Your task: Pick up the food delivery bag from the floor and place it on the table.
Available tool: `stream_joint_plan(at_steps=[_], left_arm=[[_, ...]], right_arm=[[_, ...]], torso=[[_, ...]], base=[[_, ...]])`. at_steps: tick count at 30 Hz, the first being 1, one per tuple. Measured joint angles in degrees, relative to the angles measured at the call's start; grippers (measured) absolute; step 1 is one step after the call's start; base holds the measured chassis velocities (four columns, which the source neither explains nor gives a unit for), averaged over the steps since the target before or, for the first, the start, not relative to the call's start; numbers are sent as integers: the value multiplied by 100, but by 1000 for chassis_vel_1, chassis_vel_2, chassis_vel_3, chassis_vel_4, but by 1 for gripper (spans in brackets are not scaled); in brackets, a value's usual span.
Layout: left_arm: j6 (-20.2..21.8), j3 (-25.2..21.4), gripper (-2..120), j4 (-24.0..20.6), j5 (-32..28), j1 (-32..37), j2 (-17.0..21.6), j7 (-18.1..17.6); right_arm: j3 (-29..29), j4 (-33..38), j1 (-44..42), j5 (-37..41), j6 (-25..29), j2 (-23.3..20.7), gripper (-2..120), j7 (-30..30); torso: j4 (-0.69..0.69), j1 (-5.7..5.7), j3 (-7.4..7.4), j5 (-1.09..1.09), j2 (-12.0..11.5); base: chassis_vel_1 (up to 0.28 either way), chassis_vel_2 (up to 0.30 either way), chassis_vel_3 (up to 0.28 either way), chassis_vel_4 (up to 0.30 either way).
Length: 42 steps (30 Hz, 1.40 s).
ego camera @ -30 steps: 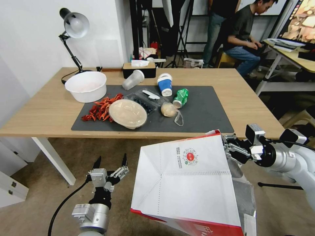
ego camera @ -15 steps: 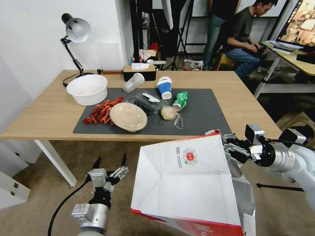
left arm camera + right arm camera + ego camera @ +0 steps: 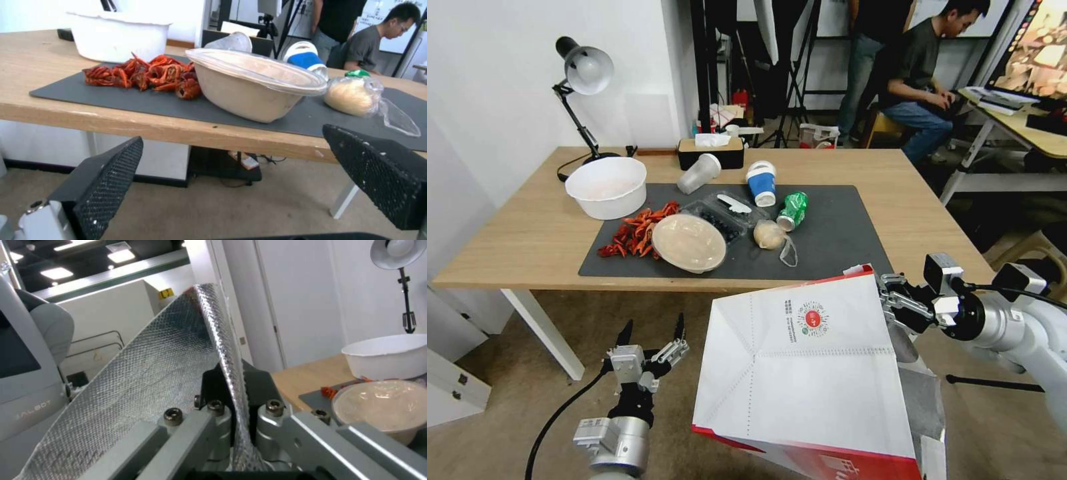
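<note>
The right gripper (image 3: 887, 300) pinches the foil-lined rim of the food delivery bag (image 3: 807, 367), likely so it hangs clear of the floor (image 3: 507, 427), short of the table (image 3: 527, 233). The left gripper (image 3: 650, 337) waits wide open at the bag's nine o'clock. Clutter covers the mat (image 3: 840, 233); bare wood lies at its three o'clock.

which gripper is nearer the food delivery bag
Right. The right gripper is clamped on the food delivery bag at its edge; the left gripper hangs open beside it, apart.
</note>
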Motion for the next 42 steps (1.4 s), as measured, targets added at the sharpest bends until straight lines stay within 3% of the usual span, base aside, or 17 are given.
stream_joint_plan(at_steps=[12, 21, 28, 29, 32, 34, 36, 37, 39, 40, 42], left_arm=[[-49, -19, 100, 28, -7, -10, 5, 11], [-101, -22, 100, 41, 7, -25, 13, 2], [-185, -27, 100, 24, 42, 13, 13, -1], [-185, -27, 100, 24, 42, 13, 13, -1], [-250, -25, 100, 46, 84, 42, 10, 0], [-266, -19, 100, 47, 106, 51, 5, 2], [-275, -1, 100, 45, 129, 62, -9, 5], [-275, -1, 100, 45, 129, 62, -9, 5], [-275, 1, 100, 22, 148, 67, -15, 9], [-275, 1, 100, 22, 148, 67, -15, 9], [-275, -4, 100, 17, 154, 74, -14, 11]], right_arm=[[495, 332, -366, 498, 191, -117, 0, 529], [1513, 750, -772, 1374, 301, -420, 0, 1118], [2184, 999, -630, 2172, 730, -761, 0, 2603], [2184, 999, -630, 2172, 730, -761, 0, 2603], [2289, 1003, -343, 2490, 997, -979, 0, 3398], [2288, 991, -199, 2588, 1097, -1054, 0, 3727], [2188, 950, 144, 2750, 1282, -1187, 0, 4434], [2188, 950, 144, 2750, 1282, -1187, 0, 4434], [1888, 920, 622, 2858, 1444, -1263, 0, 5302], [1888, 920, 622, 2858, 1444, -1263, 0, 5302], [1548, 869, 1045, 2944, 1565, -1271, 0, 6241]], torso=[[0, -14, -18, 0, -30], [-1, -23, -28, 0, -49], [0, -27, -34, 0, -61], [0, -27, -34, 0, -61], [0, -29, -36, 0, -64], [1, -30, -37, 0, -65], [0, -30, -38, 0, -68], [0, -30, -38, 0, -68], [0, -31, -39, 0, -70], [0, -31, -39, 0, -70], [1, -32, -40, 0, -71]], base=[[0, 0, 0, 0], [0, 0, 0, 0], [0, 0, 0, 0], [0, 0, 0, 0], [0, 0, 0, 0], [0, 0, 0, 0], [0, 0, 0, 0], [0, 0, 0, 0], [0, 0, 0, 0], [0, 0, 0, 0], [0, 0, 0, 0]])
